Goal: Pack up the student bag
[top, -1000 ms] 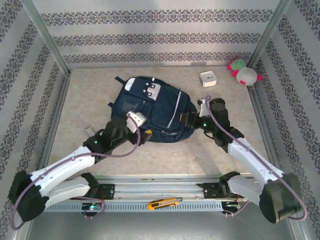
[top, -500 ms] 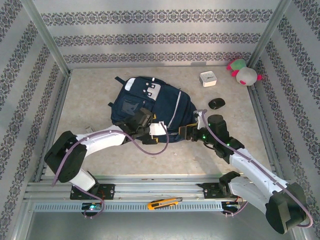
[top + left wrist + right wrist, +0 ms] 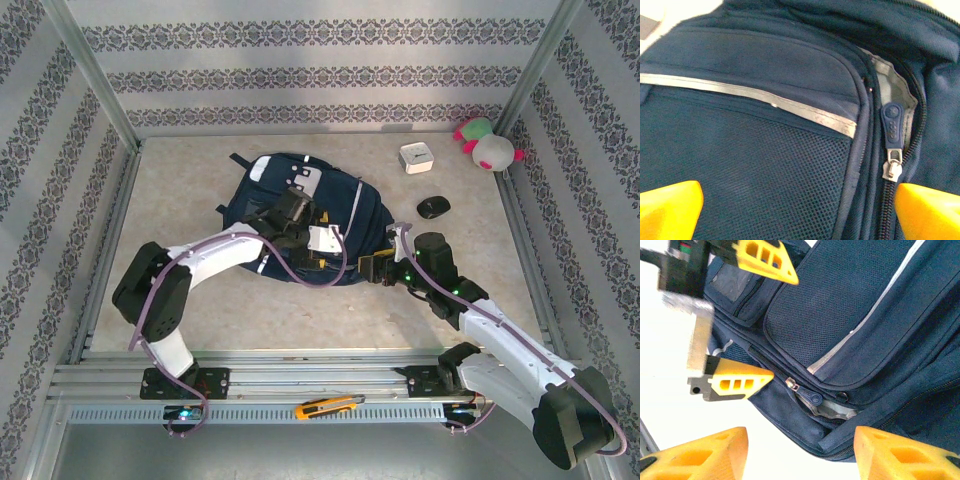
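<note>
Swinging in from the near-left side of the desk [image 3: 180, 200], the left arm has folded at the elbow and carried the left gripper [image 3: 800, 212] down over the middle of the student bag [image 3: 255, 200]. Its jaws are spread as wide as they go and have hold of nothing. Between its fingertips I see the mesh front pocket [image 3: 765, 165] and a blue zip pull [image 3: 892, 120].

On the other side, the right arm has drawn back toward the near edge. That has uncovered a black mouse [image 3: 432, 207] just off the bag's right side. The right gripper [image 3: 801, 440] now sits at the bag's near-right corner. Its jaws are about half open, with only the bag's edge and bare desk between them, nothing pinched.

As far as I can see, the bag has not shifted. It lies flat, front pockets up, around the middle of the desk and a little left of centre. Its long axis runs on a diagonal. The top, with the white patches [image 3: 285, 175], points to the far-left corner and the base to the near-right. Beside the zip pull the zip gapes a little, showing pale grey lining [image 3: 887, 82].
</note>
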{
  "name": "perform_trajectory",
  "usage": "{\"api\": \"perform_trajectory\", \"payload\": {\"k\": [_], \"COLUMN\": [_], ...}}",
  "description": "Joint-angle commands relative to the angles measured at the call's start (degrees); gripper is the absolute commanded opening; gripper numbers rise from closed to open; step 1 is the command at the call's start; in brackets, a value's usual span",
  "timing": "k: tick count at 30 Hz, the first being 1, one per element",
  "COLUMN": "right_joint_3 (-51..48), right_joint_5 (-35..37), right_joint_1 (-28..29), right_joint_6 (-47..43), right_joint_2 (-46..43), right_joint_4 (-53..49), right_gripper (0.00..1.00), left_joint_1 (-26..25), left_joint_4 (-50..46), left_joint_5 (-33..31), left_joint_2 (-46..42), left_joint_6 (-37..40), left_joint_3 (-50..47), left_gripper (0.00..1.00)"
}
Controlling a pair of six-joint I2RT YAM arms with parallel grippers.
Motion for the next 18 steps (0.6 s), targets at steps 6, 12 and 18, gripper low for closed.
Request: {"api": "perform_trajectory", "payload": {"k": [6, 12, 18], "right_joint_3": [-1.38, -1.86, -2.37], "right_joint_5": [0.98, 0.98, 1.27], "right_joint_1": [0.80, 0.81, 0.97], "right_joint_6": [-1.39, -1.17, -1.00], "right_joint_2": [-0.52, -0.56, -1.40], "right_joint_4": [0.65, 0.87, 0.77], "right_gripper": [0.58, 0.57, 0.57], "left_joint_1": [0.48, 0.46, 0.47], "left_joint_4": [-0.22, 3.97, 5.27], "left_joint_5": [-0.96, 0.36, -0.66], "left_joint_2": [4.00, 4.41, 4.01], "left_joint_6": [4.73, 3.33, 1.15], "left_joint_3": [1.86, 1.27, 0.59], "left_gripper": [0.97, 0.94, 0.46]}}
